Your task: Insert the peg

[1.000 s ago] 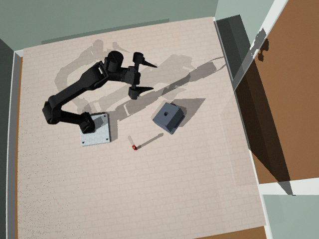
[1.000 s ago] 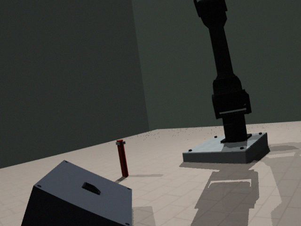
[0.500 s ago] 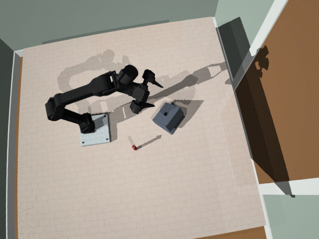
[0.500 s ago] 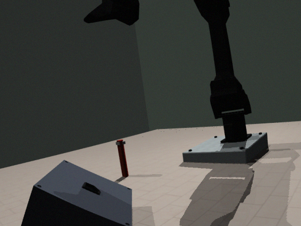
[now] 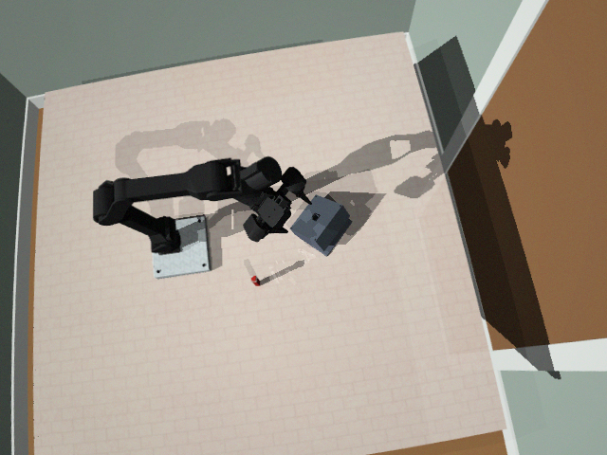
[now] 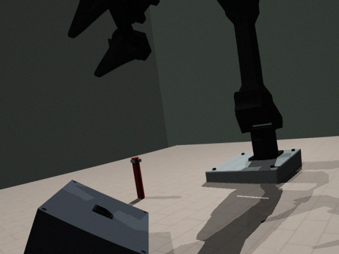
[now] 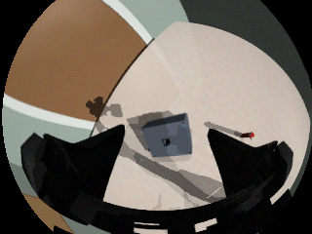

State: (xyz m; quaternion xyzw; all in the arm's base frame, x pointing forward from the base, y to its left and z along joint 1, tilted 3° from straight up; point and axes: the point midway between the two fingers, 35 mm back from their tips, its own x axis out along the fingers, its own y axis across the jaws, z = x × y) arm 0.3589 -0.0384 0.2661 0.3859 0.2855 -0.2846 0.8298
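Pale tiled table is filling most of the top view, with grey-green walls running along its upper edge and a brown floor showing at the right side of the frame. A grey base plate is sitting left of centre, and the black arm is reaching from it toward the middle of the frame.

The gripper is hanging above the table at the centre of the top view, just left of the sloped panel, with its jaws spread wide and nothing between them. In the exterior view the gripper is showing high in the upper left of the frame, well above everything on the table, its two dark fingers pointing down and to the left.

The peg is standing upright on the table in the exterior view, red with a grey band near its top, just behind the sloped panel at the lower left. From above, the peg is appearing below and left of the panel, apart from it.

The hole is showing as a dark opening in the middle of the panel's face. In the wrist view the sloped panel is lying between the two fingertips, and the peg is appearing at the right, just above the right finger.
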